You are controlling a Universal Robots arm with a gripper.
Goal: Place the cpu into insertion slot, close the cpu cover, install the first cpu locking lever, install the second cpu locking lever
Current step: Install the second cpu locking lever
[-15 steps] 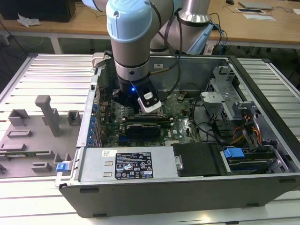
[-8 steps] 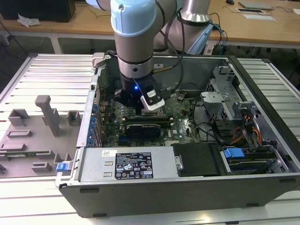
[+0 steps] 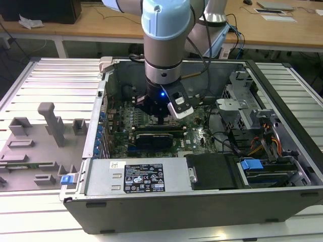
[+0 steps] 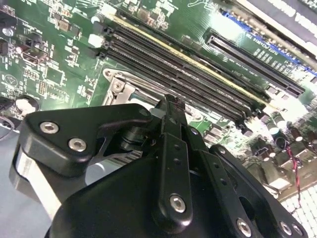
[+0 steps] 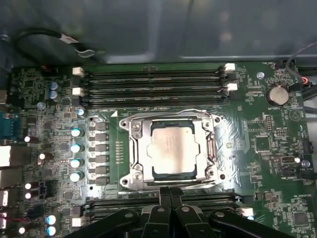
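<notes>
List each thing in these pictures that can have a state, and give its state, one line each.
chip: seated flat in the socket.
socket: filled.
cover frame: closed down around the chip.
computer case: side open, board exposed.
tool: fingertips together, holding nothing, at the socket's edge.

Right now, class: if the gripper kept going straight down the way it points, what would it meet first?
Probably the green motherboard, close beside the cpu cover. In the first wrist view the gripper has its fingertips together at the cover's edge, beside the memory slots. Depth is unclear, so which it touches first is uncertain.
</notes>
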